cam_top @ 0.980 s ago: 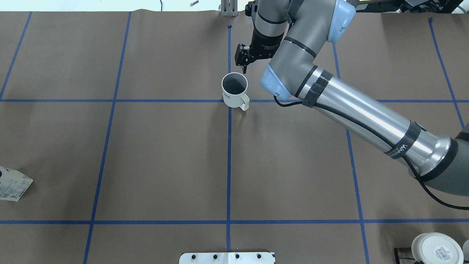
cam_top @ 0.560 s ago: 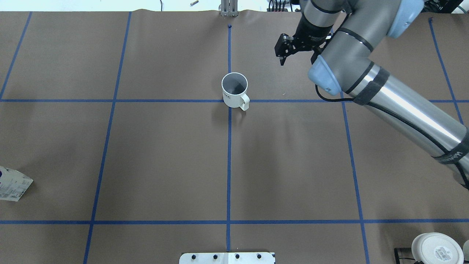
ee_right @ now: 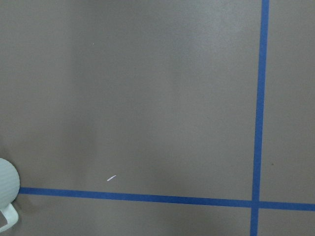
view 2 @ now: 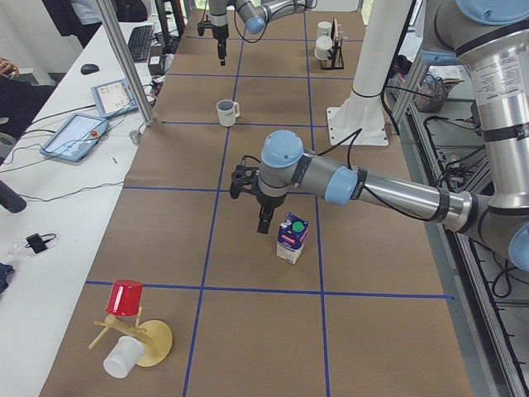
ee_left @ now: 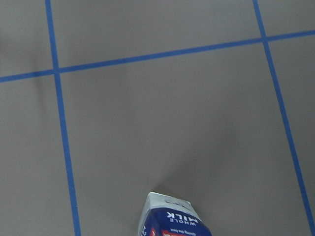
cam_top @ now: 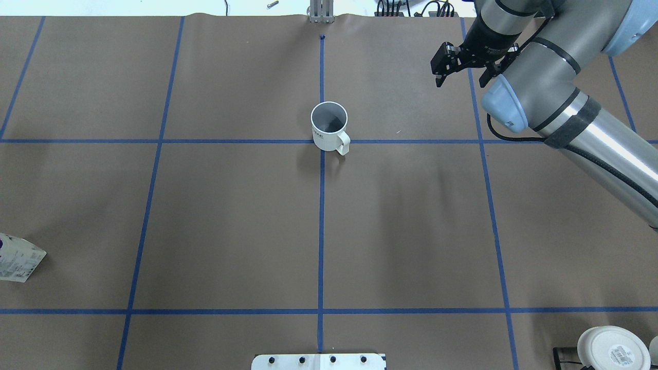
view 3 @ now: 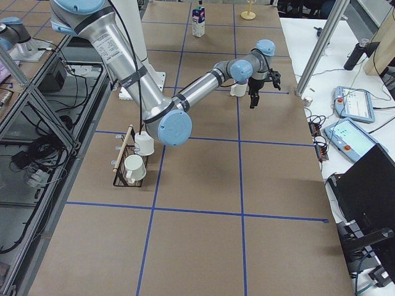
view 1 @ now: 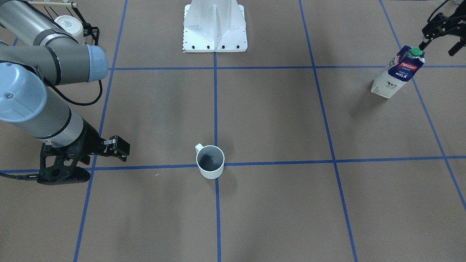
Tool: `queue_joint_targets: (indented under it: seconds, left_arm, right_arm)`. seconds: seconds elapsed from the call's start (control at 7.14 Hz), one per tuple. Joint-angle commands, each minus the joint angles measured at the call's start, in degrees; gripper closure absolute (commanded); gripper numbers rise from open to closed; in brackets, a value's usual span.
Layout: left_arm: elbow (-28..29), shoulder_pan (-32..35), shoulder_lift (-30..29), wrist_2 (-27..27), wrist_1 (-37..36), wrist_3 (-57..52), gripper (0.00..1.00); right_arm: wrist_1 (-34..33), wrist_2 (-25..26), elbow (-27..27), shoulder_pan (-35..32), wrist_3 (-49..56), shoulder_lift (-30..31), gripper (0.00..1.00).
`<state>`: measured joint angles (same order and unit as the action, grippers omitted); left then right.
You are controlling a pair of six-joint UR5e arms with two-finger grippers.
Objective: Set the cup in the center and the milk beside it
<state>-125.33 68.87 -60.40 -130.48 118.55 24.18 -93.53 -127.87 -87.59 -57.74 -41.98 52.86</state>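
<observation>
The bench (cam_top: 231, 216) is covered in brown paper marked off by blue tape lines. The right arm (cam_top: 591, 128) comes in from the bench's right end and reaches toward the operators' edge. The left arm (view 2: 388, 190) stretches out low over the left end. The robot's white base mount (view 1: 214, 25) sits at the middle of the robot's edge. A rack (view 3: 121, 148) holding white cups stands at the corner where the robot's edge meets the right end. The milk (view 1: 398, 72), a navy-blue and white Pascual carton with a green screw cap, stands upright near the left end, closer to the robot's edge than to the operators' edge. It is well apart from the cup (cam_top: 329, 128). This white mug has a dark grey inside and some dark lettering on the side that faces the robot. It stands upright on the middle tape line, where a cross line meets it, nearer the operators' edge, with its handle turned toward the robot and the right end. The right gripper (cam_top: 461, 77) hangs above the bench toward the operators' edge, well to the right-end side of the cup, its fingers apart and holding nothing. The left gripper (view 1: 438, 43) hangs just beside the carton's top, fingers apart and not around the carton. Whether a fingertip touches the cap cannot be told.
</observation>
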Motion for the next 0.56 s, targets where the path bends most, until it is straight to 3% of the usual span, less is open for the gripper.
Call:
queue_joint_targets:
  seconds: [0.0, 0.42]
  left_arm:
    - [-0.18, -7.49, 2.57, 5.55, 4.5, 1.58, 0.02]
    - [0.09, -7.79, 2.75, 6.2, 4.5, 0.79, 0.02]
  right_arm:
    - [0.01, 0.08, -0.3, -0.35, 0.84, 1.28, 0.0]
    - [0.01, 0.25, -0.3, -0.26, 0.75, 1.37, 0.0]
